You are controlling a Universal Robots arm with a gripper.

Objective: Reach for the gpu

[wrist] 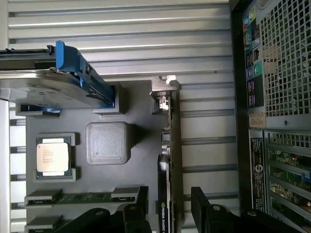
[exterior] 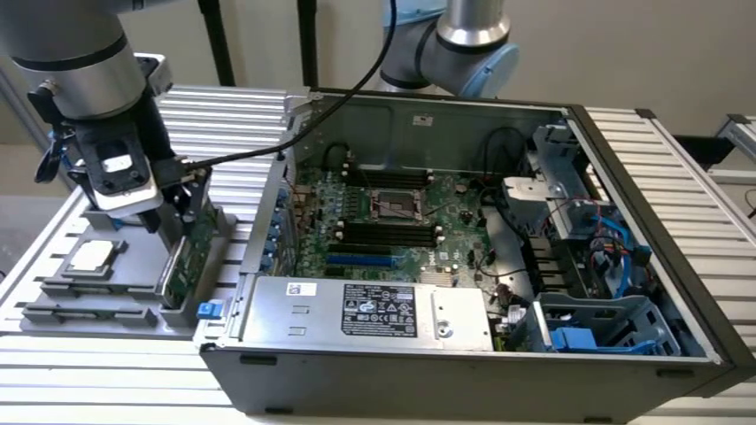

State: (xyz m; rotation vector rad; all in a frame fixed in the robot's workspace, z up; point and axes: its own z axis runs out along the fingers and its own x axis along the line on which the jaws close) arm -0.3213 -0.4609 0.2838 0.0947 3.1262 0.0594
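Gripper point(wrist: 170, 198) low over tray point(wrist: 141, 165), fingers point(wrist: 140, 201) apart, one on each side of gpu point(wrist: 174, 141), not clamped. Gpu stands on edge in slot along tray's edge. Processor point(wrist: 52, 156) and hard drive point(wrist: 46, 90) also on tray.

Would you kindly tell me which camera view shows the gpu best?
The wrist view: the gpu stands on edge in the grey tray, its silver bracket end clear, between the open hand's fingers. The exterior view shows part of its green face, with the hand covering its top.
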